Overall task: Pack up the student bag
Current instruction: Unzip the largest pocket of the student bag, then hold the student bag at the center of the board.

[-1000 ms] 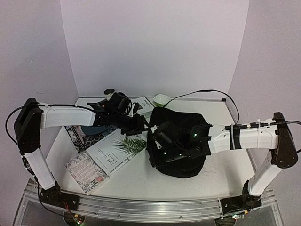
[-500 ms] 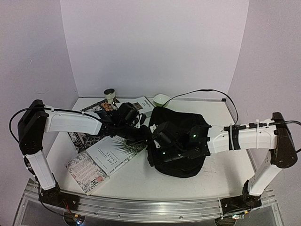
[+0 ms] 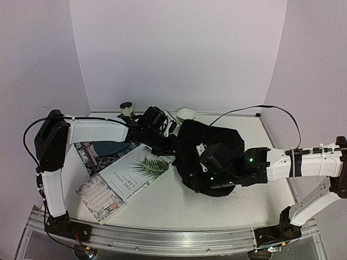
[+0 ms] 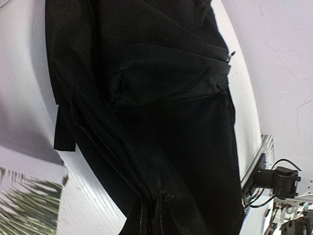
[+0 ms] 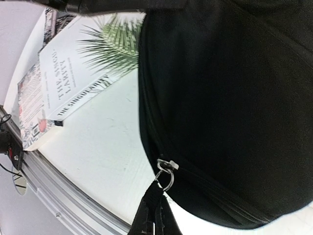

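Student bag (image 3: 211,135), white table (image 3: 162,203) (lilac walls (image 3: 173,54))

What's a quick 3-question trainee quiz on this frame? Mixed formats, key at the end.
1. True or false: the palm-leaf book is already inside the student bag.
2. In the right wrist view, what sits right at the tips of the right gripper? A) metal zip ring B) pen C) spoon
3. Fill in: the pale green bowl stands near the table's ___ edge, beyond the bag.
Key: 1 false; 2 A; 3 far.
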Motion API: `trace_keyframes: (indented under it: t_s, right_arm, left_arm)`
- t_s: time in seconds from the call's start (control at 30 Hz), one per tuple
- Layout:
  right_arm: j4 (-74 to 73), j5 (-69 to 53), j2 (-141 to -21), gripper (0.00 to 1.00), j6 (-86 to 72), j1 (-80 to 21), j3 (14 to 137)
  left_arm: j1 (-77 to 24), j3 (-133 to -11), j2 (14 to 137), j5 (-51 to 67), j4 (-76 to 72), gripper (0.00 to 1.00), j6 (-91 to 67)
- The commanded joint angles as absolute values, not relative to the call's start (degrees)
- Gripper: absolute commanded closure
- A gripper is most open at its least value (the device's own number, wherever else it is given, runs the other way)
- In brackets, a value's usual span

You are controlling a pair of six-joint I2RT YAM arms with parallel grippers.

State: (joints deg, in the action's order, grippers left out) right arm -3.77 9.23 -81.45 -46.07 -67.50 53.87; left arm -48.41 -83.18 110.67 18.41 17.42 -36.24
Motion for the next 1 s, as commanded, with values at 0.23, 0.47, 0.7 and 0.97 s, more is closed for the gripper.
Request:
trace_keyframes:
  t_s: [0.23, 0.47, 0.7, 0.97]
  right_arm:
    - [-9.6, 5.1, -78.8, 1.00, -46.1, -68.9, 51.8]
    - [-8.9, 7.4, -85.6, 1.00, -41.8, -69.0, 59.8]
    - [-6.7, 9.3, -90.9, 1.00, -40.1, -68.8, 65.2]
    - [-4.0, 9.3, -94.2, 1.00, -39.4, -68.3, 68.4]
  left_arm:
    - [-42.6, -104.0, 123.6, 2.3, 24.4, 1.00, -21.9]
    - [-42.6, -107.7, 123.9, 4.8, 24.9, 0.80, -24.3]
    - [-42.6, -99.1, 114.2, 2.9, 24.9, 0.40, -28.8]
    - [-42.7, -81.1, 100.5, 3.5, 24.4, 0.29, -37.9]
